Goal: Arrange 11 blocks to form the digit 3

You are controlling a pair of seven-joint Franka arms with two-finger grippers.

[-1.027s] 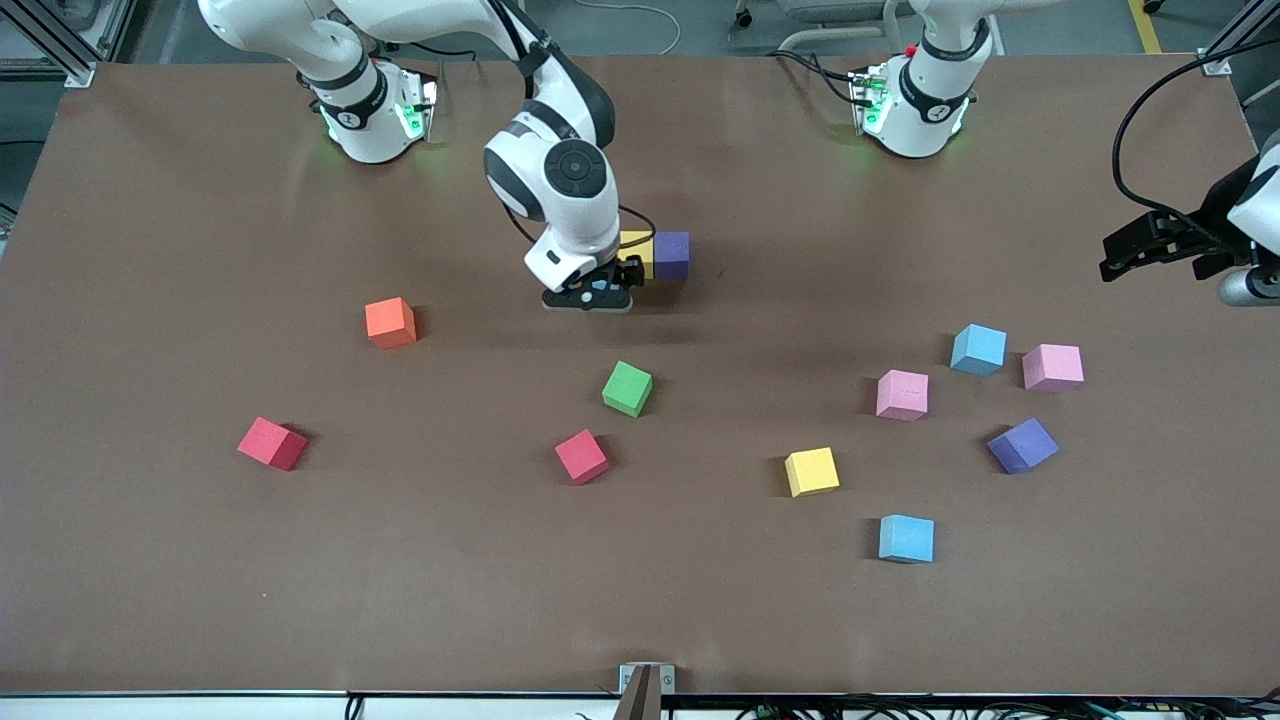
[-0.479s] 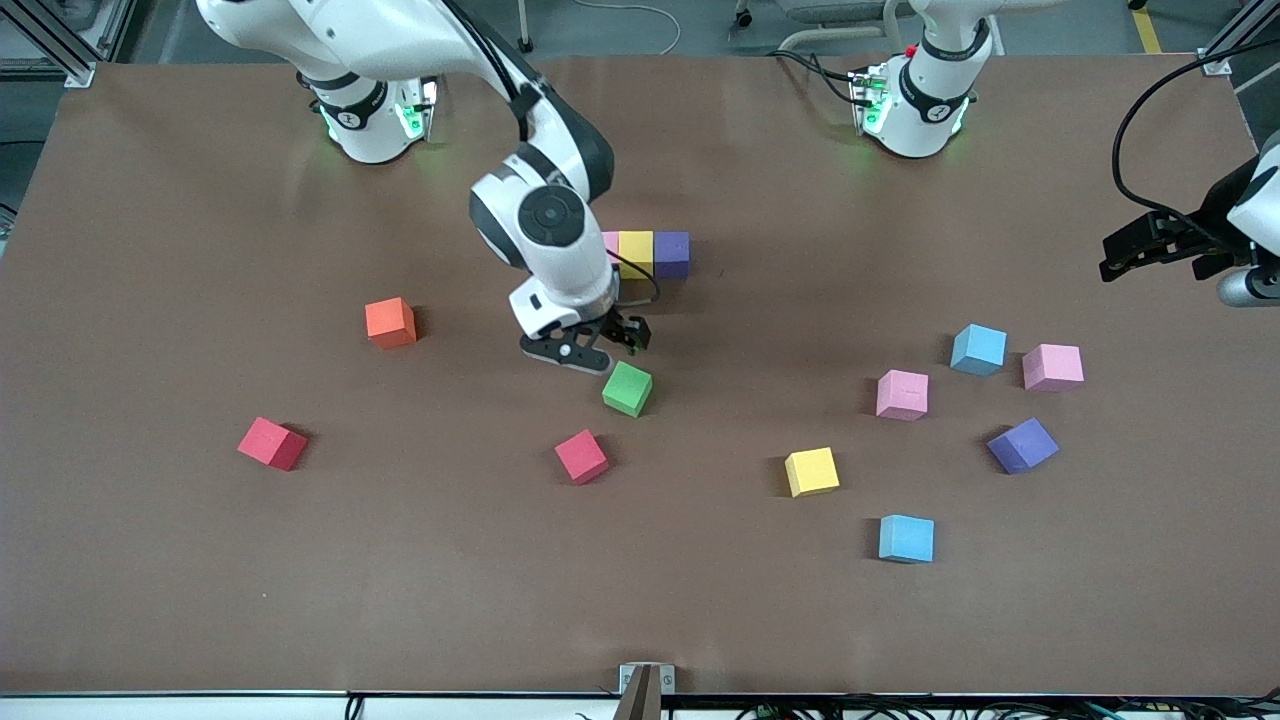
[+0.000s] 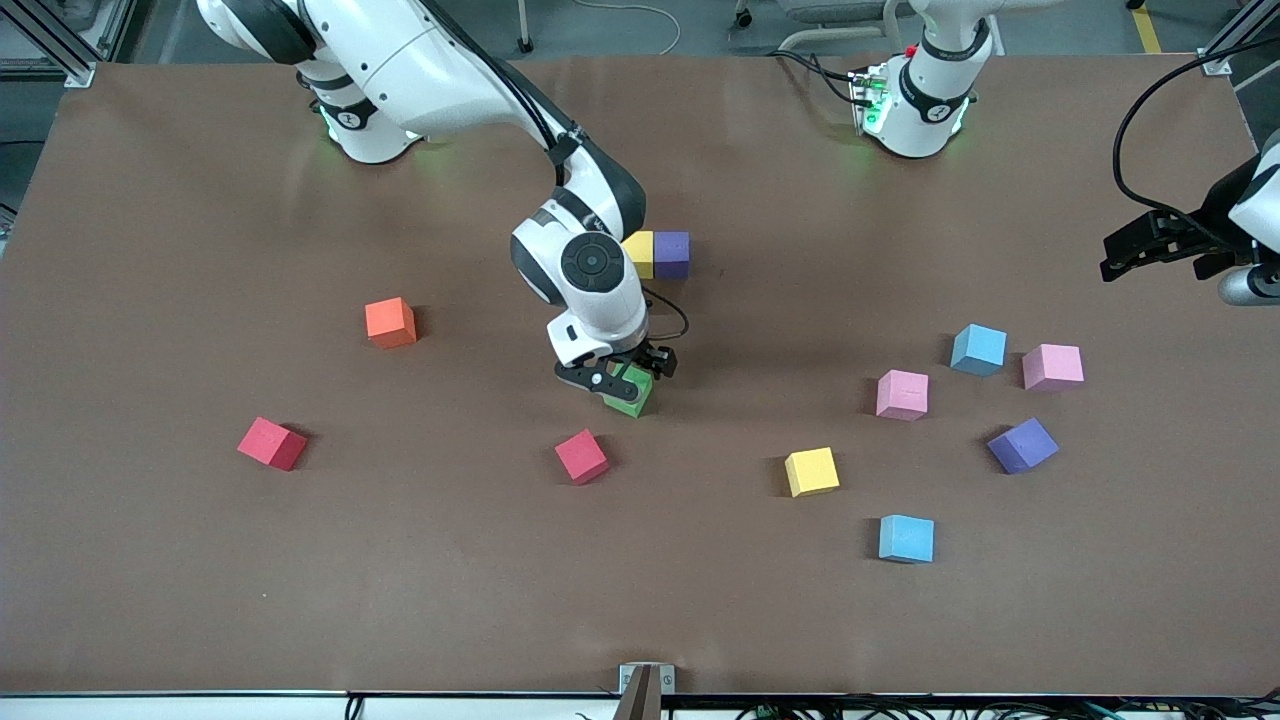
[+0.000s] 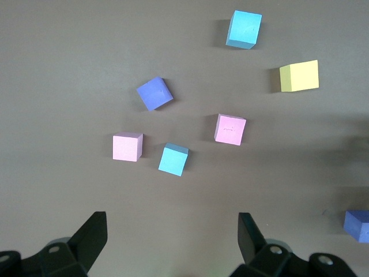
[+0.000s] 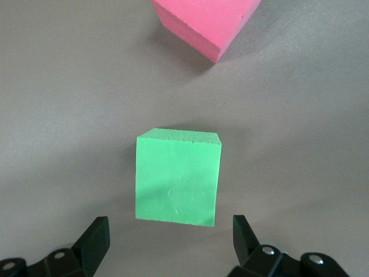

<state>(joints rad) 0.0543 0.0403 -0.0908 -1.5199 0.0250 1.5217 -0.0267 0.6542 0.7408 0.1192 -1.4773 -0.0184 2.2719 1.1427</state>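
A short row of touching blocks, yellow (image 3: 637, 255) and purple (image 3: 671, 254), lies mid-table; my right arm hides whatever sits beside the yellow one. My right gripper (image 3: 627, 379) is low over the green block (image 3: 630, 393), fingers open. In the right wrist view the green block (image 5: 178, 178) lies just ahead of the right gripper (image 5: 170, 239), not between the fingers, with a red block (image 5: 204, 23) past it. The left gripper (image 3: 1150, 245) waits open in the air over the left arm's end of the table. The left gripper (image 4: 173, 236) holds nothing.
Loose blocks: orange (image 3: 390, 322), red (image 3: 272, 443), red (image 3: 581, 456), yellow (image 3: 811, 471), light blue (image 3: 906, 538), pink (image 3: 902, 394), light blue (image 3: 978, 349), pink (image 3: 1052, 366), purple (image 3: 1022, 445). A metal bracket (image 3: 645, 680) sits at the table's front edge.
My right gripper has left the row of blocks, travelled toward the front camera and come down over the green block. The left arm has not moved.
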